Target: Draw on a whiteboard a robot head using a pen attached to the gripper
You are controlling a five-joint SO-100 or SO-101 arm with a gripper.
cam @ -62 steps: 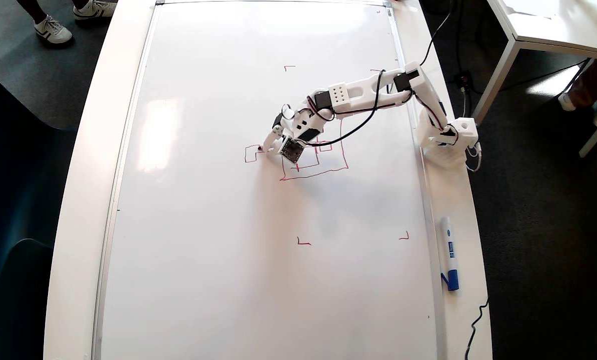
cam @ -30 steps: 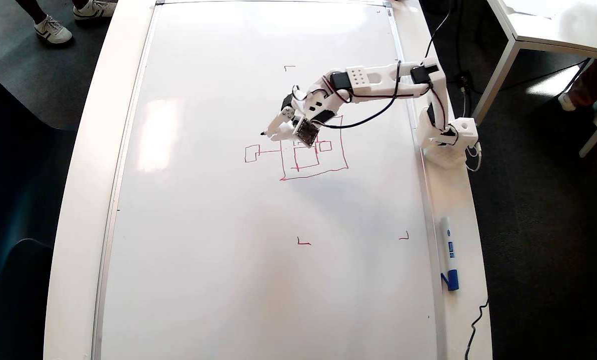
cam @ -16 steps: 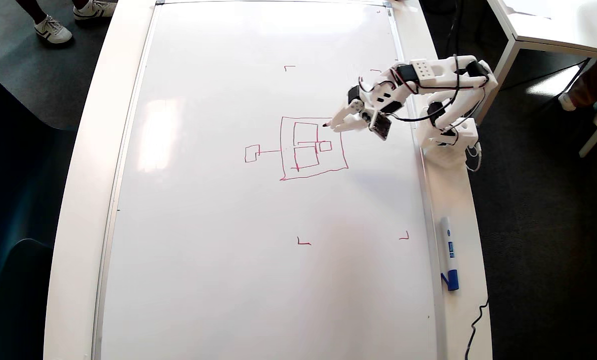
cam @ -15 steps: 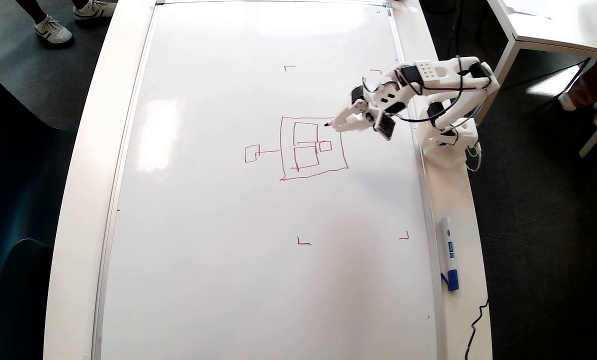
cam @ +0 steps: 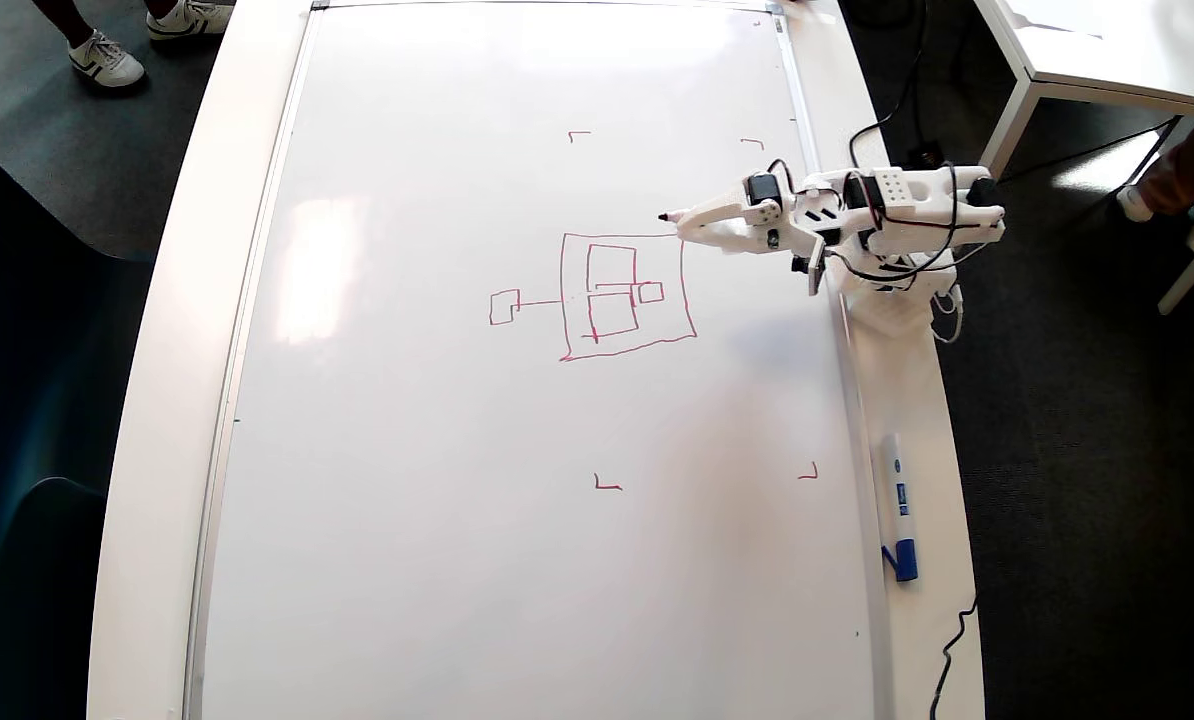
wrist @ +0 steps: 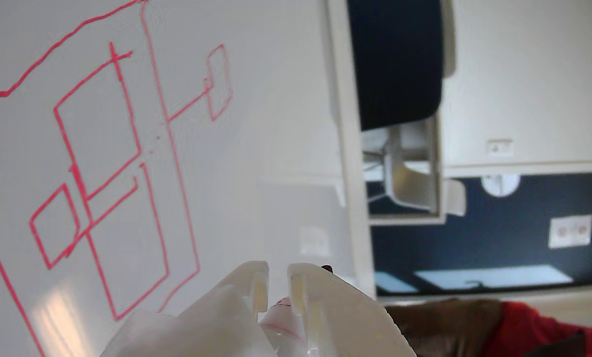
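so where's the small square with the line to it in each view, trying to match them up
Overhead view: the small square lies left of the robot head, at the end of a short line, mid-whiteboard.
Wrist view: the same small square sits near the top centre, right of the robot head, above the hand.
Shared landmark: the big outer square's edge where that line ends.
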